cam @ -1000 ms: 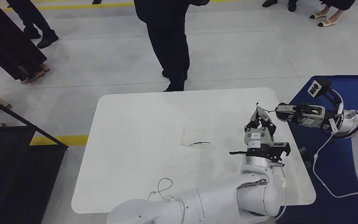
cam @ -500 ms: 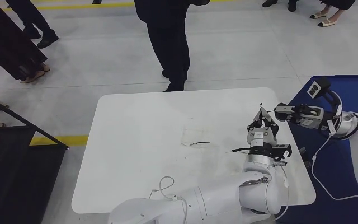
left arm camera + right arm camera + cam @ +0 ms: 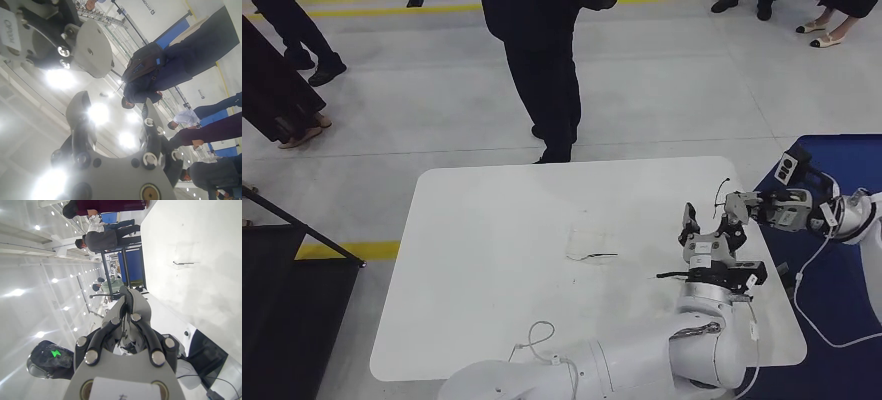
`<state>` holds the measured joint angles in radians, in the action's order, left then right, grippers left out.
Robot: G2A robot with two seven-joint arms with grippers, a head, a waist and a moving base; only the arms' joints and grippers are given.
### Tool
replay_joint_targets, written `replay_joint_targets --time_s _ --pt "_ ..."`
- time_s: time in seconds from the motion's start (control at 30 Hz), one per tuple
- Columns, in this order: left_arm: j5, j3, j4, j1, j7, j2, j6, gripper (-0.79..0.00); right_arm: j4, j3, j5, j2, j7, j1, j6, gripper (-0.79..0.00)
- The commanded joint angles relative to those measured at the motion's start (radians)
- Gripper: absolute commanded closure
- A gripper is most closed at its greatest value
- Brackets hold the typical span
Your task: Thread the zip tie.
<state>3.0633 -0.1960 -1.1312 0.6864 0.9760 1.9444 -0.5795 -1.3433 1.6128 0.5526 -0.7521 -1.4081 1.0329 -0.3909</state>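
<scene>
- Since the earlier frames, the left gripper has been released. Its jaws, pressed together before, are now spread wide with nothing held between them. The right gripper has been brought in just beside it.
- The right gripper is clenched on the zip tie, which is pinched as a thin black strip between its jaws. The free end curves away past the fingertips.
- From above, the zip tie is seen standing up from the right gripper, over the right part of the table and raised off it.
- A miss is judged the main risk, because the tie is slender and springy and is held at one place only. Its loose end may sway or bend aside as it is offered.
- Slipping or twisting in the pinch could also be caused if the strip is pushed against a finger.
- A knock between the two grippers is possible, so closely are they set. Each is judged the other's nearest obstruction.
- A second thin dark strip lies flat on the table, well apart from both grippers.
</scene>
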Motion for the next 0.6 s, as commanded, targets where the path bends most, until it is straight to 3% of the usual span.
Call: replay_joint_targets --time_s 0.0,0.33,0.57 --pt "-0.031 -0.062 -0.019 0.025 -0.007 -0.008 0.038 -0.785 0.022 -0.017 0.0 0.001 -0.001 -0.021 -0.02 0.0" --pt "-0.052 -0.077 -0.029 0.037 -0.032 -0.01 0.049 -0.785 0.02 -0.016 0.044 -0.001 0.025 -0.013 -0.046 0.0" --pt "-0.383 -0.343 -0.251 0.163 -0.324 -0.043 0.201 -0.785 0.068 -0.029 0.11 0.011 0.042 -0.052 -0.063 0.0"
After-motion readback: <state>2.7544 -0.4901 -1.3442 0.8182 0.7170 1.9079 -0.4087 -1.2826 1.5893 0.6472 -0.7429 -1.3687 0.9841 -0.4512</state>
